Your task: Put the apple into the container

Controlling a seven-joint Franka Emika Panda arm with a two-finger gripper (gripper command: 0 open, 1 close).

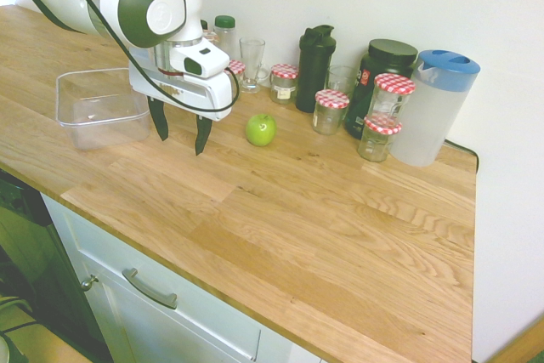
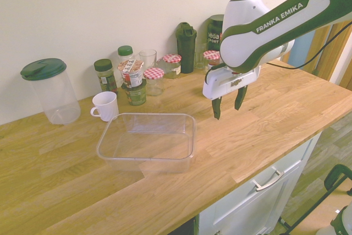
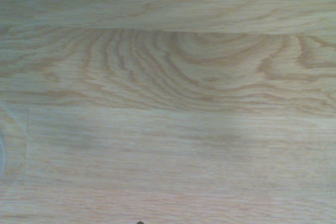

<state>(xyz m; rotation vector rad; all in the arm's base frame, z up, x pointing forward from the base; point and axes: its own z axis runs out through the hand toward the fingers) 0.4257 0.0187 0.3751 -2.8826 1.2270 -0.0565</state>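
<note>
The small green apple (image 1: pixel 261 129) sits on the wooden counter, just in front of the row of jars. My gripper (image 1: pixel 181 144) hangs open above the bare wood between the apple and the container (image 1: pixel 100 108), with nothing between its dark fingers. The container is a clear, empty, low plastic tub standing to the gripper's left in the first exterior view. In the second exterior view the gripper (image 2: pixel 227 113) hovers to the right of the container (image 2: pixel 147 142), and the apple is hidden behind the arm. The wrist view shows wood grain, with the container's edge at the left.
Along the wall stand several jars with red checked lids (image 1: pixel 331 110), a black shaker bottle (image 1: pixel 314 68), a dark tub (image 1: pixel 380 82), a glass (image 1: pixel 252 64) and a blue-lidded pitcher (image 1: pixel 433 108). A white mug (image 2: pixel 105 105) and a green-lidded pitcher (image 2: pixel 48 91) stand beyond the container.
</note>
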